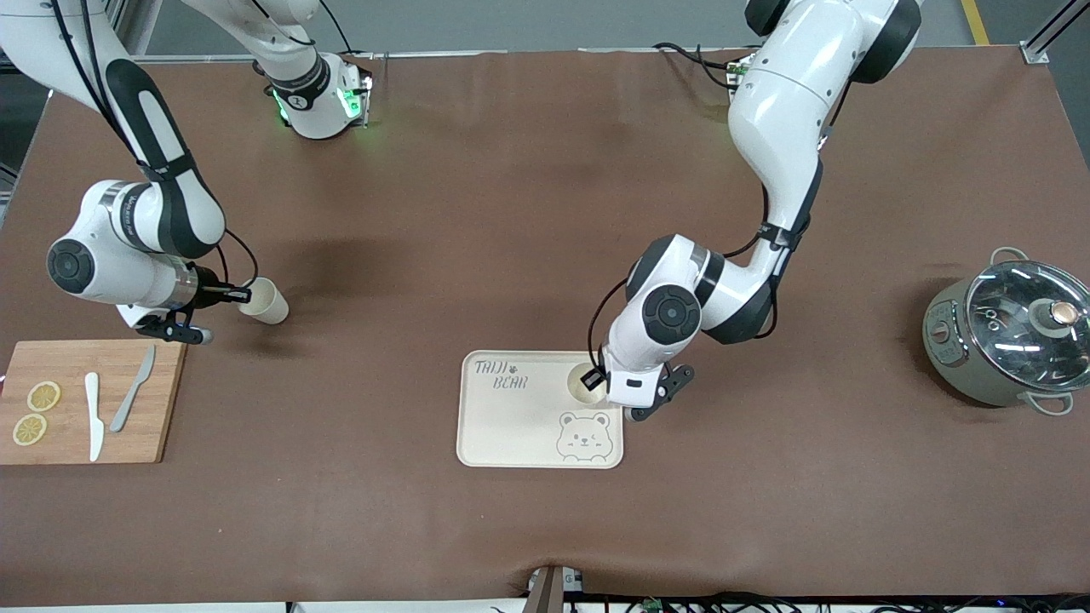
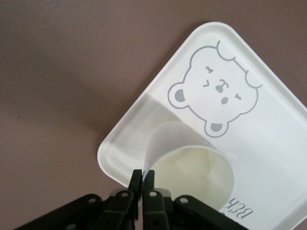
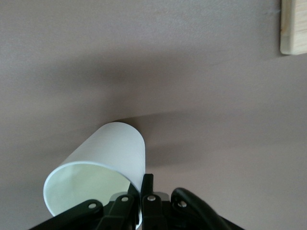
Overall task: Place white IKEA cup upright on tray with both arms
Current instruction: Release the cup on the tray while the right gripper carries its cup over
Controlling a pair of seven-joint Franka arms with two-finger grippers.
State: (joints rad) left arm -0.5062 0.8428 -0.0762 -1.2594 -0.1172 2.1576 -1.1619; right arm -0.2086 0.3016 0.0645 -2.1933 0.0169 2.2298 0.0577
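A white cup (image 1: 586, 383) stands upright on the cream bear tray (image 1: 519, 426), at the tray edge toward the left arm's end. My left gripper (image 1: 596, 380) is shut on its rim; the left wrist view shows the fingers pinching the cup wall (image 2: 192, 167) over the tray (image 2: 268, 158), with the gripper (image 2: 144, 175) at the rim. A second white cup (image 1: 266, 300) is tilted low over the bare table beside the cutting board. My right gripper (image 1: 234, 295) is shut on its rim; the right wrist view shows this cup (image 3: 105, 153) and the gripper (image 3: 144, 184).
A wooden cutting board (image 1: 128, 426) with two lemon slices (image 1: 36, 413), a white knife (image 1: 94, 415) and a grey knife (image 1: 132, 400) lies at the right arm's end; its corner shows in the right wrist view (image 3: 293, 28). A grey pot with a glass lid (image 1: 1009, 336) stands at the left arm's end.
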